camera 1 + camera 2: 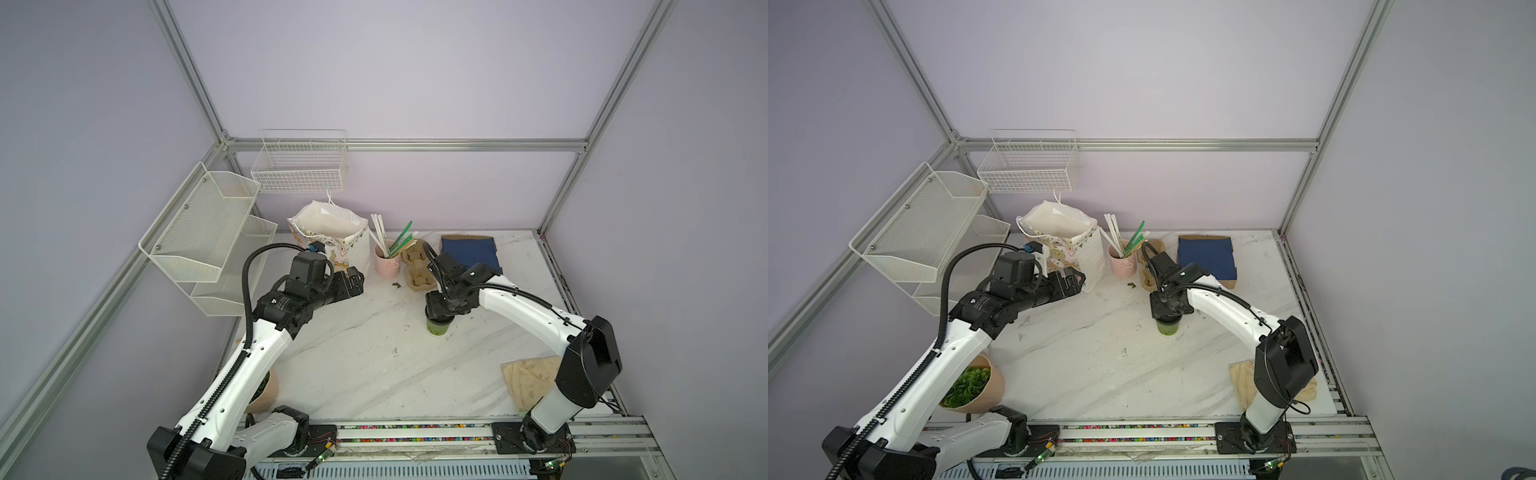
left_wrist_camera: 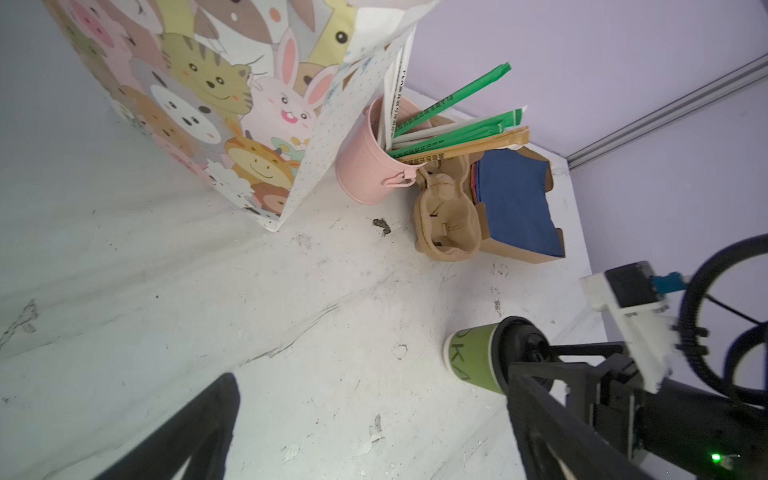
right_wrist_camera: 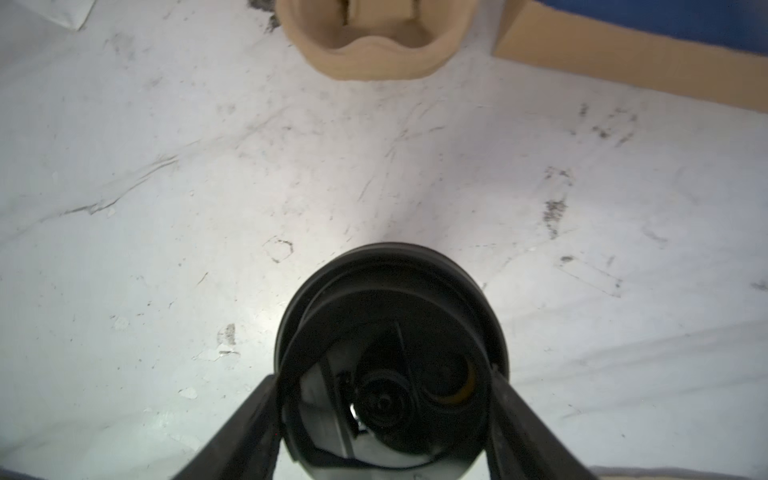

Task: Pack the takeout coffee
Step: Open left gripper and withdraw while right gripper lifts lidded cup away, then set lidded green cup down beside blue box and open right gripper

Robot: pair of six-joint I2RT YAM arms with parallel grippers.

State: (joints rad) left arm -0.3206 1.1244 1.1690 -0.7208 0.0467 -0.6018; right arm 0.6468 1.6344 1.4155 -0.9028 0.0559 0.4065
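Observation:
The takeout coffee (image 1: 437,328) (image 1: 1168,328) is an olive-green paper cup with a black lid, held upright over the marble table right of centre in both top views. My right gripper (image 1: 439,318) (image 1: 1169,318) reaches down over it, its two fingers pressed against opposite sides of the lid (image 3: 390,316). In the left wrist view the cup (image 2: 473,357) shows dark lettering. My left gripper (image 1: 355,279) (image 1: 1077,277) (image 2: 374,415) hovers open beside the cartoon-animal paper bag (image 1: 332,232) (image 2: 208,104), with only bare table between its fingers.
A pink mug (image 1: 387,266) with straws stands right of the bag. Behind the cup are a tan pulp tray (image 1: 419,276) (image 3: 374,45) and a cardboard box of blue napkins (image 1: 469,251). A beige cloth (image 1: 528,378) lies front right, a potted plant (image 1: 971,384) front left. Wire baskets (image 1: 299,166) hang on the walls.

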